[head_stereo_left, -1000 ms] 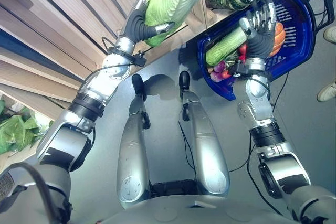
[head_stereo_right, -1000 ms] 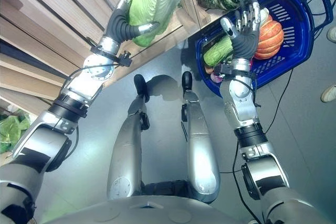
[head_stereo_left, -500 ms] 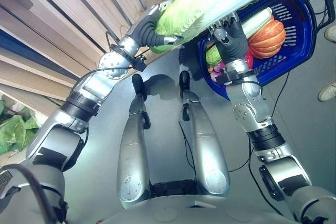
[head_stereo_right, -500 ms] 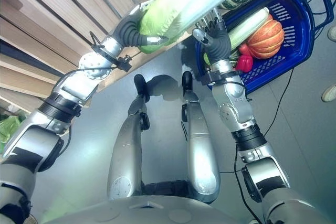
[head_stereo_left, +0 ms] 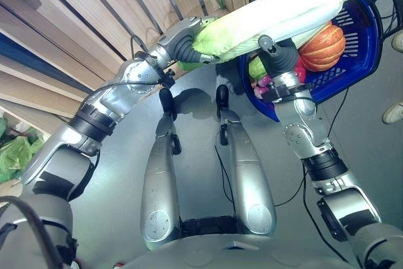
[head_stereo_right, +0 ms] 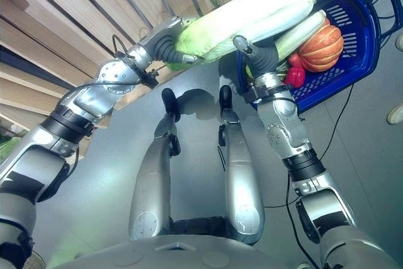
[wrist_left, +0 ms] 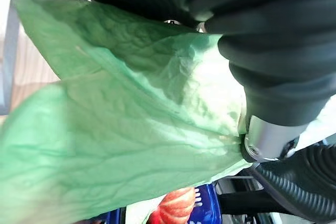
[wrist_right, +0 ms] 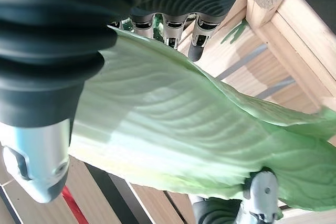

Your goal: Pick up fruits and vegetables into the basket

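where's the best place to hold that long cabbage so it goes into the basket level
Hold the napa cabbage at two spots along its length, from underneath. It is long and lies roughly level above the blue basket, so a one-end grip would probably let it droop. The left robot hand grips the leafy green end; the right robot hand props the pale middle from below.

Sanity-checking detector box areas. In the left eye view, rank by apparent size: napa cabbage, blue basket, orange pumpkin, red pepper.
1. blue basket, partly covered by the cabbage
2. napa cabbage, though it is held nearer the camera, which inflates it
3. orange pumpkin
4. red pepper, mostly hidden behind the right hand
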`<state>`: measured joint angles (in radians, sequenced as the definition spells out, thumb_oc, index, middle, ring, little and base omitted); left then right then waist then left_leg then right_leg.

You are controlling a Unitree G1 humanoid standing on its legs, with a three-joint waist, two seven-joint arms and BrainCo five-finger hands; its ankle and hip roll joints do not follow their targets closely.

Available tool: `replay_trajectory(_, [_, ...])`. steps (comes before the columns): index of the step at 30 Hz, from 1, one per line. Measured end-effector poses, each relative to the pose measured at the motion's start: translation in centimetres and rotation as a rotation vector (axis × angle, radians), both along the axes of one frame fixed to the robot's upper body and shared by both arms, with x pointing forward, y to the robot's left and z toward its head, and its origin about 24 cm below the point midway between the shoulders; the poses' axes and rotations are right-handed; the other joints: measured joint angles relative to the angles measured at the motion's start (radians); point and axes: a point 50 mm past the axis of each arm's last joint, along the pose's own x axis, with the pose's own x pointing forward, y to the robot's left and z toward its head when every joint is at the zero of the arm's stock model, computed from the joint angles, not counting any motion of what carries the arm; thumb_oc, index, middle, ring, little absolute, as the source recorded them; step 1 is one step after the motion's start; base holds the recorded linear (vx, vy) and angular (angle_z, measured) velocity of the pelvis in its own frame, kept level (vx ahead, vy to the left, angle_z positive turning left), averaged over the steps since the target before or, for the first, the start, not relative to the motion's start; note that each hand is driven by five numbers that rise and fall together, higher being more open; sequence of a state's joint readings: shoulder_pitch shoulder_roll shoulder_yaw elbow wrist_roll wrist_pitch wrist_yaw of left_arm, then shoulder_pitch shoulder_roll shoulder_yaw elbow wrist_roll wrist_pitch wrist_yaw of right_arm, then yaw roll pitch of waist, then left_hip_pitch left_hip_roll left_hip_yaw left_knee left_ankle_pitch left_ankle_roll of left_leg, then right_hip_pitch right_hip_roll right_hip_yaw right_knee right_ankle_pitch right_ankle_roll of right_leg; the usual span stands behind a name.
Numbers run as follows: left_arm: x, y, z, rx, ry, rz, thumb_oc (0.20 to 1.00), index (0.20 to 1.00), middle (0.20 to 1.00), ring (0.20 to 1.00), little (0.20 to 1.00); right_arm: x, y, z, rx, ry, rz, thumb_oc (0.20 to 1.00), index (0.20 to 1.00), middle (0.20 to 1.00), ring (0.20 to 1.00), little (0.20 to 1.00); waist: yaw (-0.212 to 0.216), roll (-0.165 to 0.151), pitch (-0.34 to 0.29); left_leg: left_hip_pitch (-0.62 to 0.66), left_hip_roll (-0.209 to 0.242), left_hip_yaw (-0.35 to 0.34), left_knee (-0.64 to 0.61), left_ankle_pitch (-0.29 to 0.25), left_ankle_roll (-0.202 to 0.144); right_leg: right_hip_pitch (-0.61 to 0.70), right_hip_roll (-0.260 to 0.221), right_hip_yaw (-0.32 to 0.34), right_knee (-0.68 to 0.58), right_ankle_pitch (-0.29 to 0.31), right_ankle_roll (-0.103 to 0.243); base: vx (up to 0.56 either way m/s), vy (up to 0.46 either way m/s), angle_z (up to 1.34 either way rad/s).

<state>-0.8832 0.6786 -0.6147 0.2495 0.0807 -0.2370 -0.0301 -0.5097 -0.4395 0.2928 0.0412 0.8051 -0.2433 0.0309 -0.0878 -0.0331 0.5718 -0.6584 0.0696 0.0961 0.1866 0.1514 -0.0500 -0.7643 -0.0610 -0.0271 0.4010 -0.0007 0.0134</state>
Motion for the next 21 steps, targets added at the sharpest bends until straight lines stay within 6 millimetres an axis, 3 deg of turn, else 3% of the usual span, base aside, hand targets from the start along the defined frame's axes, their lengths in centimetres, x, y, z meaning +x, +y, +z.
replay_trajectory(2, [0.05,0.00,-0.05,0.006,0.005,0.005,0.200,0.200,0.200,0.200,0.200,0.01,-0.12,0.02,-0.006,0.000,-0.003,1.000,1.000,1.000,1.000,1.000,0.000,0.000,0.000,0.000,0.000,0.000,0.000,0.000,0.000,0.000,-0.001,0.000,0.000,0.000,0.000,0.00,0.000,0.00])
replay_trajectory(3, [0.12,0.00,-0.14,0.016,0.010,0.013,0.200,0.200,0.200,0.200,0.200,0.02,-0.23,0.05,-0.008,-0.001,-0.007,0.548,0.548,0.548,0.548,0.548,0.001,0.000,0.000,0.000,0.000,0.000,0.000,0.000,0.000,0.000,-0.003,0.000,0.000,0.000,0.000,0.00,0.000,0.00])
replay_trajectory(4, [0.14,-0.01,-0.23,0.021,0.012,0.016,0.200,0.200,0.200,0.200,0.200,0.02,-0.26,0.05,-0.006,0.000,-0.008,0.200,0.200,0.200,0.200,0.200,0.002,0.000,0.000,0.000,0.000,0.000,-0.001,0.000,0.000,-0.001,-0.003,0.000,0.000,0.000,0.000,0.00,0.000,0.00])
replay_trajectory(5, [0.16,0.00,-0.28,0.023,0.015,0.019,0.200,0.200,0.200,0.200,0.200,0.02,-0.25,0.03,-0.003,0.002,-0.007,0.200,0.200,0.200,0.200,0.200,0.001,0.000,0.000,0.000,0.000,0.000,-0.001,0.000,0.000,-0.001,-0.003,0.000,0.000,0.000,0.000,0.00,0.000,0.00])
replay_trajectory(6, [0.20,0.03,-0.31,0.026,0.016,0.025,0.460,0.460,0.460,0.460,0.460,0.04,-0.27,0.03,0.005,0.006,-0.005,0.200,0.200,0.200,0.200,0.200,0.002,0.000,0.000,0.000,0.000,0.000,-0.001,0.000,0.000,-0.001,-0.003,0.000,0.000,0.000,0.000,0.00,0.000,0.00])
replay_trajectory(7, [0.22,0.04,-0.34,0.028,0.013,0.030,0.580,0.580,0.580,0.580,0.580,0.04,-0.26,0.02,0.008,0.008,-0.003,0.200,0.200,0.200,0.200,0.200,0.003,0.000,0.000,0.000,0.000,0.000,-0.001,0.000,0.000,-0.001,-0.003,0.000,0.000,0.000,0.000,0.00,0.000,0.00])
replay_trajectory(8, [0.23,0.03,-0.38,0.029,0.012,0.033,1.000,1.000,1.000,1.000,1.000,0.03,-0.21,0.02,0.009,0.007,-0.001,0.200,0.200,0.200,0.200,0.200,0.002,0.000,0.000,0.000,0.000,0.000,-0.001,0.000,0.000,-0.001,-0.003,0.000,0.000,0.000,0.000,0.00,0.000,0.00])
replay_trajectory(21, [0.13,0.35,-0.76,-0.033,-0.088,0.103,1.000,1.000,1.000,1.000,1.000,0.07,-0.13,0.41,0.017,-0.012,-0.010,0.200,0.200,0.200,0.200,0.200,0.008,0.000,0.000,-0.001,0.000,0.000,-0.001,-0.001,-0.001,-0.002,-0.003,0.000,-0.001,0.000,0.000,0.00,0.000,0.00])
